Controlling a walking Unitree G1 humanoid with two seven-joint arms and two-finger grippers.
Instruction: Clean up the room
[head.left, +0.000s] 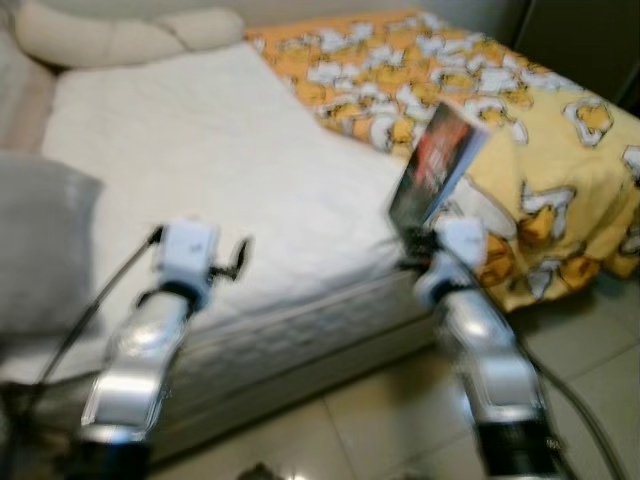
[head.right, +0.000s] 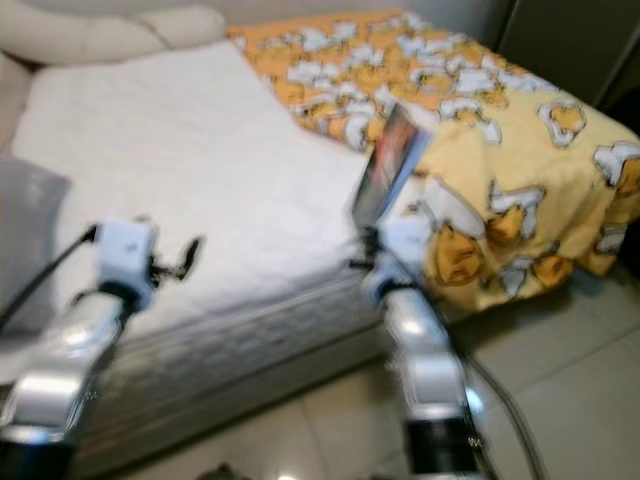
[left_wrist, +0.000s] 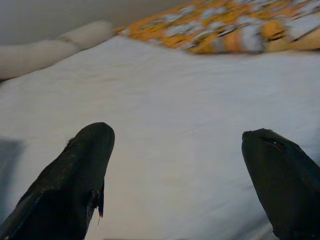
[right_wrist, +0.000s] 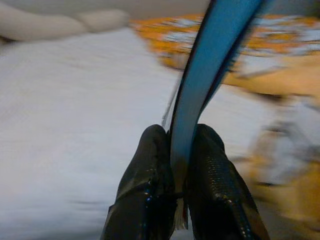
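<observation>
Right pincer (right_wrist: 178, 150) around thin blue-edged book (right_wrist: 210, 70)

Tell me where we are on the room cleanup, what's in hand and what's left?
Done: nothing clearly finished yet. In hand: the right gripper is shut on a thin book, held upright above the bed's near edge. The left gripper is open over the white mattress. Left: the book needs putting away, and the yellow patterned blanket lies rumpled across the bed's right side.
</observation>
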